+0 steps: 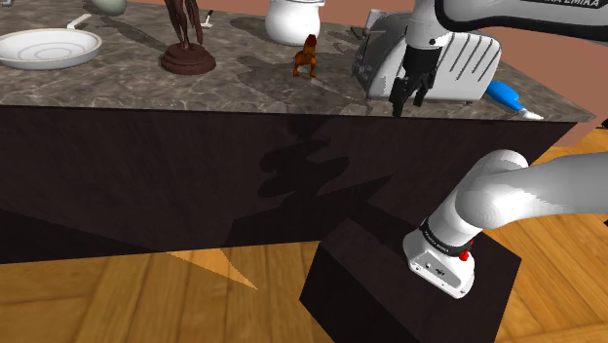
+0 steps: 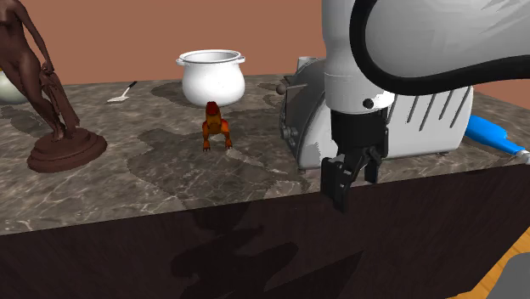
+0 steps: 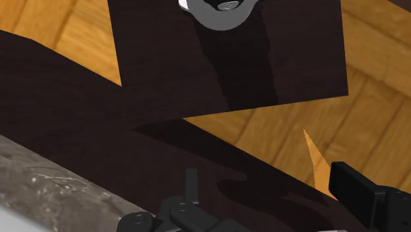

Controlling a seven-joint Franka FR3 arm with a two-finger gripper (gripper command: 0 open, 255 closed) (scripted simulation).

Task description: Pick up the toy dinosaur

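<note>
One orange-red toy dinosaur (image 1: 307,56) stands mid-counter (image 1: 117,83), nearer the front edge, before one white pot (image 1: 292,19). One brown statue (image 1: 187,49), one white plate (image 1: 44,47) and one silver toaster (image 1: 473,68) share the surface. My gripper (image 1: 406,97) hangs at the front edge beside the toaster, jaws apart and empty. My arm (image 1: 546,24) reads "EMIKA".

The dark brown standing figurine (image 1: 185,29) was cut off above the waist by the shoulder view's top edge. The silver slotted toaster (image 2: 301,119) was partly hidden behind the white arm (image 2: 425,42). The black two-finger gripper (image 3: 263,183) was cropped by the wrist view's edge.
</note>
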